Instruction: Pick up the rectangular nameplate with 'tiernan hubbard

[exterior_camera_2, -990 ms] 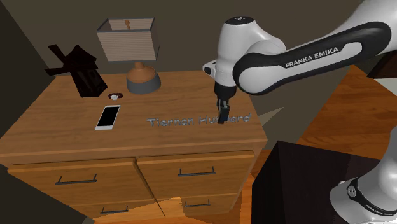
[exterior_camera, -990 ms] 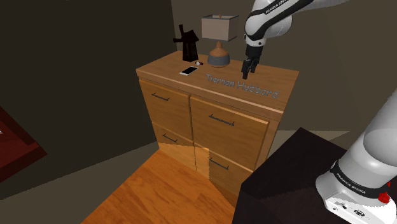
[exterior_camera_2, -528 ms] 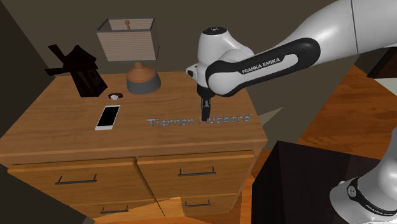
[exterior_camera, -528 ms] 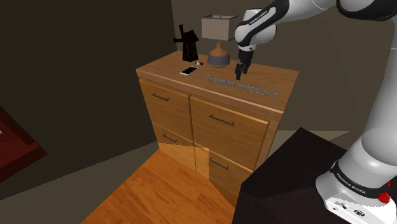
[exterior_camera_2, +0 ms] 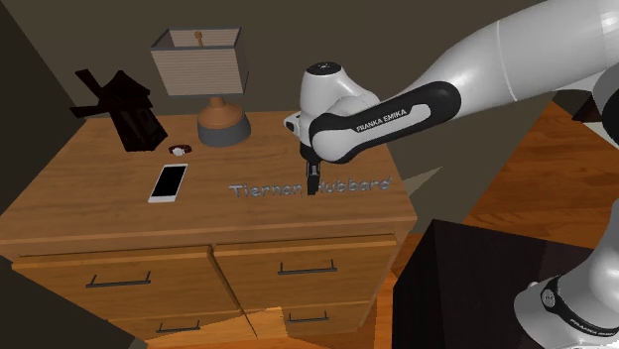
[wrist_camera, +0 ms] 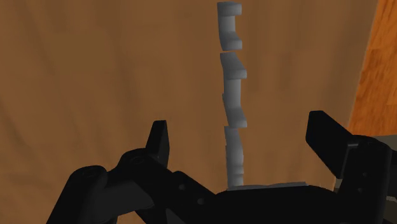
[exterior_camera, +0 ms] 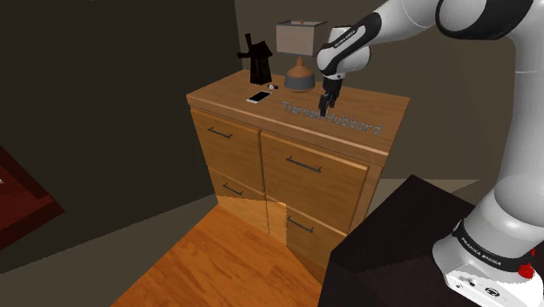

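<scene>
Your all-black two-finger gripper (wrist_camera: 240, 127): fingers spread, holding nothing. Grey raised-letter rectangular nameplate (wrist_camera: 230, 83) stands upright on brown wooden dresser top (exterior_camera: 384, 105), directly beneath gripper, near nameplate's middle. Long axis runs through finger gap; closing line crosses narrow width. Likely straight descent next.

lamp (exterior_camera: 299, 74) stands near the pincer (exterior_camera: 323, 111); phone (exterior_camera: 259, 97) lies well apart.
</scene>
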You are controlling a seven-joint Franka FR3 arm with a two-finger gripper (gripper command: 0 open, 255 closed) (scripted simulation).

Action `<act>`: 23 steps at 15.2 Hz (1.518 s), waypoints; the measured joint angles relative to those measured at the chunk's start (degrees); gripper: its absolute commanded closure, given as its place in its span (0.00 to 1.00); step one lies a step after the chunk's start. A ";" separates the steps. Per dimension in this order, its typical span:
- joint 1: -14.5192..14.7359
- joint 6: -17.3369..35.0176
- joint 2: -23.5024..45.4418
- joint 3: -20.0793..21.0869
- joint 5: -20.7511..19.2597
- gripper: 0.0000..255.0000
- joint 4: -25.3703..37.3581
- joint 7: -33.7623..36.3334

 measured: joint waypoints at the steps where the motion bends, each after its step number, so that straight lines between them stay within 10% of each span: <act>1: -0.02 0.57 0.28 0.05 0.08 0.00 -0.29 -0.06; 2: -0.05 0.78 0.55 0.07 0.14 1.00 -0.24 -0.11; 23: 0.25 -5.22 -3.02 -0.36 -0.77 1.00 2.28 0.60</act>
